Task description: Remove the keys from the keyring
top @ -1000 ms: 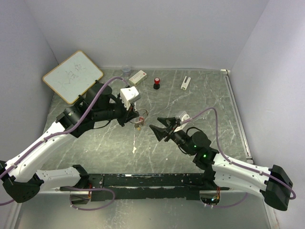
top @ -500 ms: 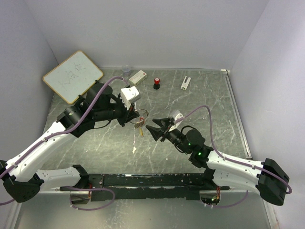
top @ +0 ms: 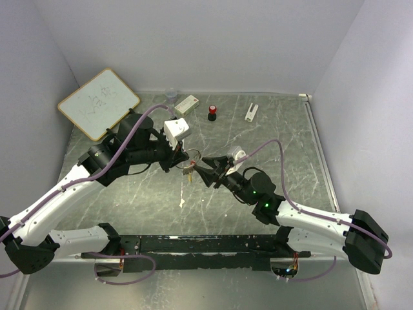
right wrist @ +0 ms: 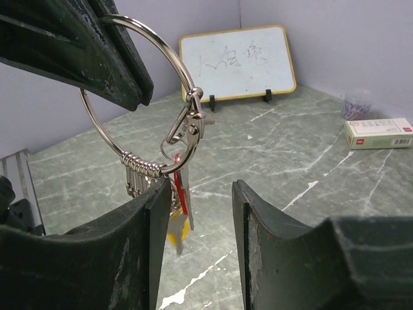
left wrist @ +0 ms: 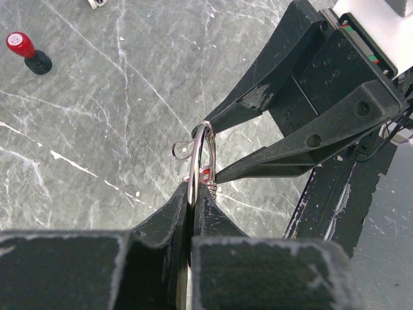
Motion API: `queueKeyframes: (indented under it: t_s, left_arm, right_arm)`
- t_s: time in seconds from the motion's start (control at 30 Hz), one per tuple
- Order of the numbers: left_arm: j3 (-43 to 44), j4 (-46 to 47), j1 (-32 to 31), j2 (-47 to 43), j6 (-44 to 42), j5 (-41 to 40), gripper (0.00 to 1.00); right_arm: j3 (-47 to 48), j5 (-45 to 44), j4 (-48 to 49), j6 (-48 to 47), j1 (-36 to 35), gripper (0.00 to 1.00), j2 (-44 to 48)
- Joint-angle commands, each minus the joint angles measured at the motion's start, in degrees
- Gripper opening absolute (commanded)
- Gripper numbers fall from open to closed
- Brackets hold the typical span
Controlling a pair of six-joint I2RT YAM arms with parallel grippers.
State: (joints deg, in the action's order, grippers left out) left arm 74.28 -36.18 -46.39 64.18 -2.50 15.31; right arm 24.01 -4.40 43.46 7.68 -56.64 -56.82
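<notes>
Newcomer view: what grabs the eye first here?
A thin silver wire keyring hangs mid-air, centre scene, pinched in the left claw, small silver, red-headed and yellowish keys dangling below. The open right claw straddles it from the opposite side. A wood-framed whiteboard leans at far left.

You are looking at a shiny silver keyring (left wrist: 199,158) carrying keys (right wrist: 179,190) that are showing red, yellow and silver. The table (top: 271,135) is showing grey-green marble with white veining. Your left gripper (left wrist: 192,194) and right gripper (right wrist: 197,187) are showing scuffed matte black. The whiteboard (right wrist: 235,61) is wearing a tan frame.
</notes>
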Motion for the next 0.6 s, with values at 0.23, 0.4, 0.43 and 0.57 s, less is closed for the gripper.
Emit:
queueKeyframes:
  t_s: [0.23, 0.4, 0.43, 0.57]
  left_arm:
    - [-0.5, 2.7, -0.3, -1.3, 1.0, 2.3, 0.07]
    - [-0.6, 3.0, -0.3, -1.8, 1.1, 3.2, 0.07]
    - [-0.6, 3.0, -0.3, -1.9, 1.1, 3.3, 0.07]
    - [-0.8, 3.4, -0.3, -2.1, 1.2, 3.8, 0.07]
  right_arm:
    - [1.6, -0.9, 2.2, -0.7, -0.1, 0.39, -0.5]
    - [2.2, -1.7, 2.2, -1.1, -0.1, 0.37, -1.2]
    - [2.2, -1.7, 2.3, -1.2, -0.2, 0.36, -1.3]
    - [1.7, -1.4, 3.5, -1.9, -0.2, 0.34, -1.4]
